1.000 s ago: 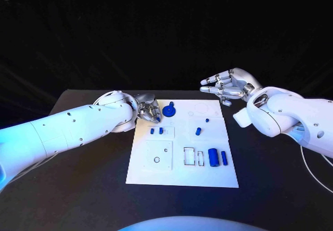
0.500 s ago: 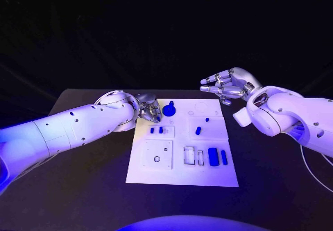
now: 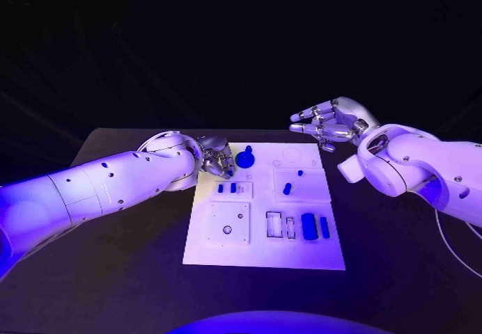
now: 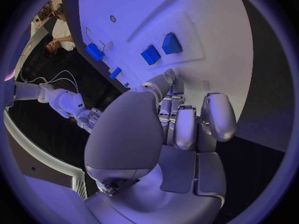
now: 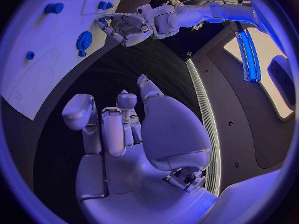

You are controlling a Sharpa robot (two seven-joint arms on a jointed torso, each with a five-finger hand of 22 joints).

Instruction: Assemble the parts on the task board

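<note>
The white task board (image 3: 263,247) lies in the middle of the black table. My left hand (image 3: 214,158) hovers at the board's far left edge with its fingers curled, and it seems to pinch a small blue part (image 3: 229,172) at its fingertips. A blue gear (image 3: 245,159) sits just beside that hand; the right wrist view shows the gear (image 5: 82,40) and the left hand (image 5: 124,27) too. Two small blue blocks (image 3: 227,188) lie just nearer than the hand, also seen as blocks (image 4: 161,50). My right hand (image 3: 329,122) hangs raised beyond the board's far right corner, fingers apart and holding nothing.
On the board are a blue peg (image 3: 288,188), a tiny blue stud (image 3: 299,172), and a thick blue cylinder (image 3: 308,227) beside a slim blue bar (image 3: 323,227) near the right edge. A square recess plate (image 3: 229,223) lies at the near left. Dark table (image 3: 120,264) surrounds the board.
</note>
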